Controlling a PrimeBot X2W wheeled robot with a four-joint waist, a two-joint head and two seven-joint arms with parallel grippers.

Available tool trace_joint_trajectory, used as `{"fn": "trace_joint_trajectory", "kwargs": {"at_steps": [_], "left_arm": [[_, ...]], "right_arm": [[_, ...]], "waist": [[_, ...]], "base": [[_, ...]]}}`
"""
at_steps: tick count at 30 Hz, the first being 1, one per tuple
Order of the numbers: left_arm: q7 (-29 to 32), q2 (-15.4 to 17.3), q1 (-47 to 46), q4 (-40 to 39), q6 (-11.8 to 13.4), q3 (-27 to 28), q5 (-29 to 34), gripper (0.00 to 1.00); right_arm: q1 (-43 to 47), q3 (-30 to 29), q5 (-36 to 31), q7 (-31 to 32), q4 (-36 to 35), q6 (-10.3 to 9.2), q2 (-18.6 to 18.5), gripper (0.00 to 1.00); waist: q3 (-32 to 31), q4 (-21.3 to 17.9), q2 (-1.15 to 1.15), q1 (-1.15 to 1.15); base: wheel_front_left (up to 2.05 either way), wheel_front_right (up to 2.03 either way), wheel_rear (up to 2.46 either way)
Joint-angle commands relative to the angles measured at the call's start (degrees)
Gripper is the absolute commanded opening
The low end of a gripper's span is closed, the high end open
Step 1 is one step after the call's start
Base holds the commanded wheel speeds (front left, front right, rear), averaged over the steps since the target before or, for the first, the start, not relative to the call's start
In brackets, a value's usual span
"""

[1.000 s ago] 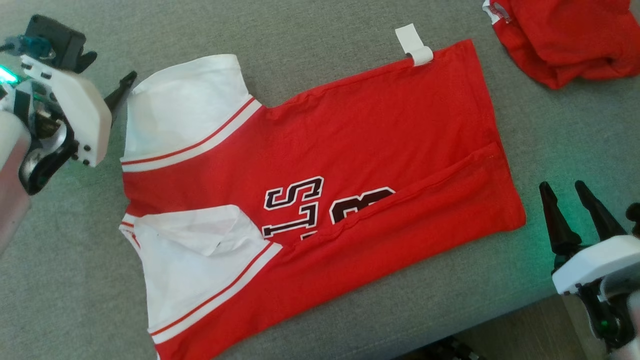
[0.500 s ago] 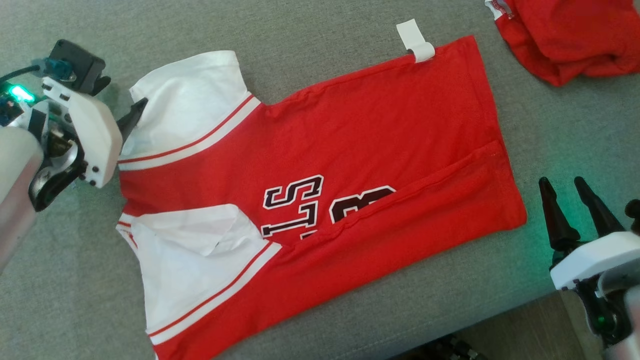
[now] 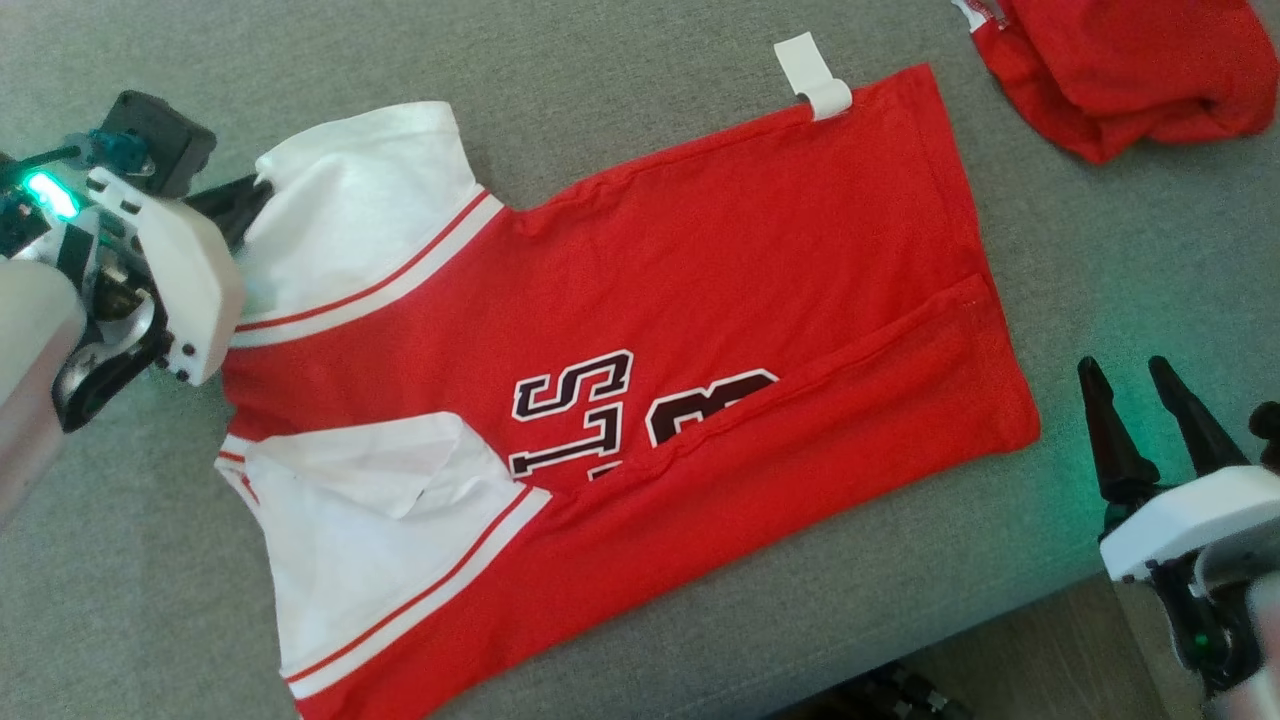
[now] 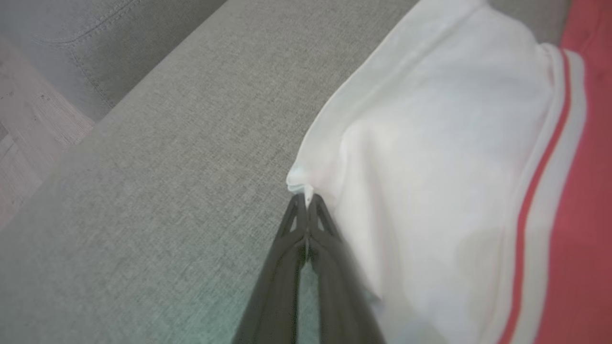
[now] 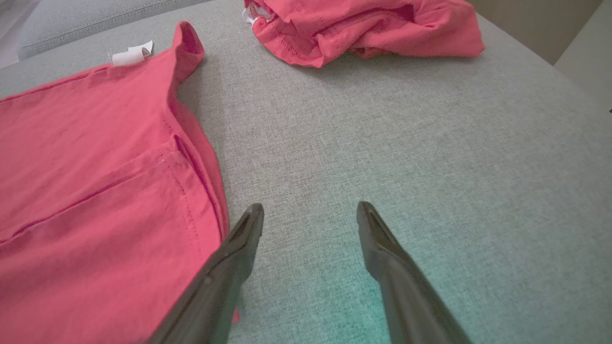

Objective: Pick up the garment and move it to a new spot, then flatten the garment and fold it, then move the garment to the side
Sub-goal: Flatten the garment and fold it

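The garment (image 3: pixel 700 280) is a red jersey with white sleeves and black-and-white lettering, spread across the grey cushion (image 3: pixel 620 70) with its lower side folded over. My left gripper (image 3: pixel 250 190) is at the outer edge of the upper white sleeve. In the left wrist view its fingers (image 4: pixel 306 205) are pressed together, pinching the hem of the white sleeve (image 4: pixel 430 143). My right gripper (image 3: pixel 1125 368) stands open just off the garment's bottom hem, above bare cushion. The right wrist view shows its fingers (image 5: pixel 311 208) spread apart beside the red hem (image 5: pixel 86 167).
A second red garment (image 3: pixel 1120 70) lies crumpled at the far right of the cushion, also in the right wrist view (image 5: pixel 363 28). A white tag (image 3: pixel 812 75) sticks out from the jersey's far edge. The cushion's front edge and the floor (image 3: pixel 1000 650) are at the lower right.
My left gripper has moved in to the white sleeve's edge and shut on it. The right gripper has stayed where it was, open.
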Motion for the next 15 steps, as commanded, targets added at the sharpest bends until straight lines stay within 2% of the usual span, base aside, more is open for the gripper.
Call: {"fn": "trace_joint_trajectory", "kwargs": {"at_steps": [1,15], "left_arm": [[-0.9,2.7,-3.1,-0.5,0.1,2.0,0.1,0.00],[-10.6,2.0,-6.3,6.6,0.1,2.3,3.4,0.00]], "right_arm": [[-0.8,0.3,0.1,-0.5,-1.3,0.39,-1.3,1.00],[-3.8,1.3,-0.5,1.9,-2.6,0.39,-2.6,1.00]], "waist": [[-0.2,0.1,0.00,0.00],[-2.0,0.2,0.00,0.00]], "base": [[0.00,0.00,0.00],[0.00,0.00,0.00]]}}
